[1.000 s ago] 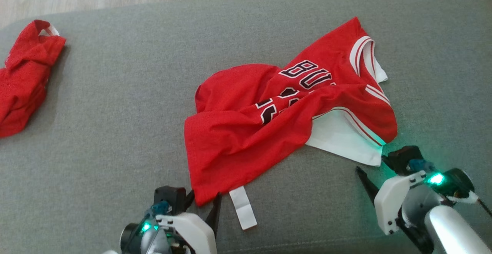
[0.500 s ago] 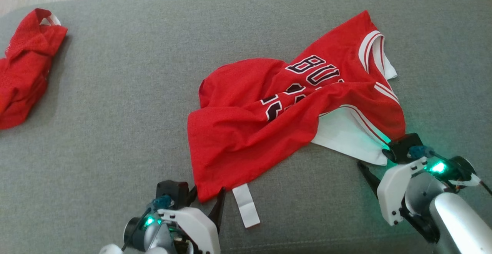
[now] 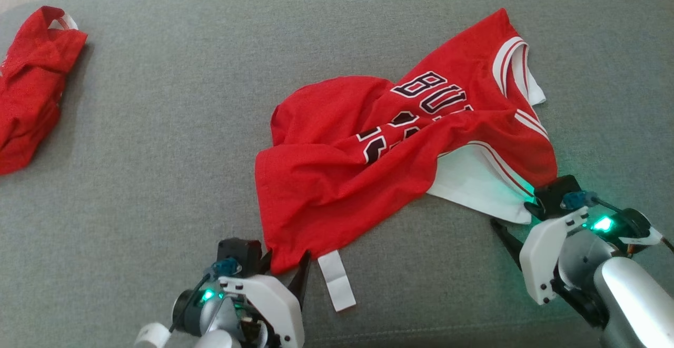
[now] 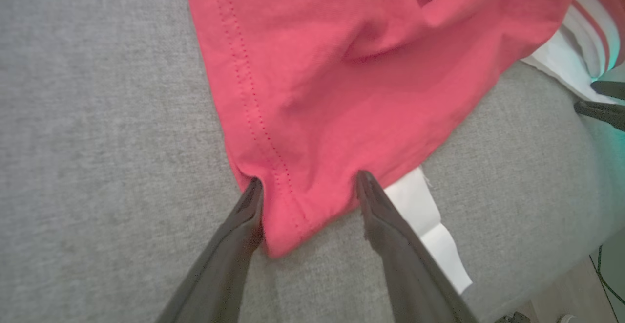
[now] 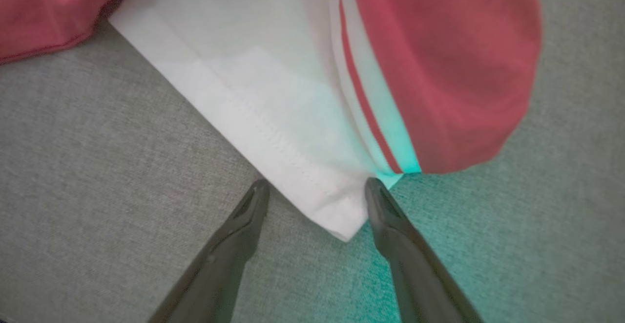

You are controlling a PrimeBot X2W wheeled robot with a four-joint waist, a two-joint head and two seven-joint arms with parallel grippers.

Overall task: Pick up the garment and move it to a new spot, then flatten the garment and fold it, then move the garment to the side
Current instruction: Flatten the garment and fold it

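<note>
The crumpled red-and-white mesh jersey point(image 3: 368, 163) lay across the middle of the grey fabric cushion point(image 3: 158, 153), its near corners toward the front edge. The left gripper point(image 4: 309, 180), open and empty, straddled the red hem corner; the right gripper point(image 5: 316, 184) likewise straddled the white corner.

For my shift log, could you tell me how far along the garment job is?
Done: nothing visibly; the jersey lies crumpled on the grey cushion. In hand: open left gripper straddles its red hem corner, open right gripper its white corner. Remaining: grasping, flattening, folding, moving aside.
</note>
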